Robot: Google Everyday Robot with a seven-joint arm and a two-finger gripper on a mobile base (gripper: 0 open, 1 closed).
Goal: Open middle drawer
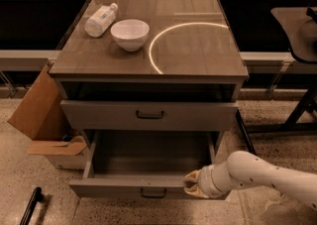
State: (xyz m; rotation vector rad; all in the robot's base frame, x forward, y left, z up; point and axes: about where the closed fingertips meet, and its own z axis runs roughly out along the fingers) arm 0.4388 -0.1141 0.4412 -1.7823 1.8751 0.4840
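The middle drawer [124, 188] is pulled well out of the grey cabinet, showing its plain grey inside. Its small dark bar handle [153, 193] sits at the centre of the front. My gripper [192, 184] is at the top edge of the drawer front, right of the handle and touching the rim. The white arm [262, 174] comes in from the lower right. The drawer above [148, 115] is closed. Anything below the open drawer is hidden by it.
On the cabinet top [198, 45] stand a white bowl [130, 33] and a lying white bottle [100, 19]. A cardboard box [42, 115] leans at the cabinet's left. A dark bar [30, 205] lies on the floor at lower left. A dark table [297, 30] stands at the right.
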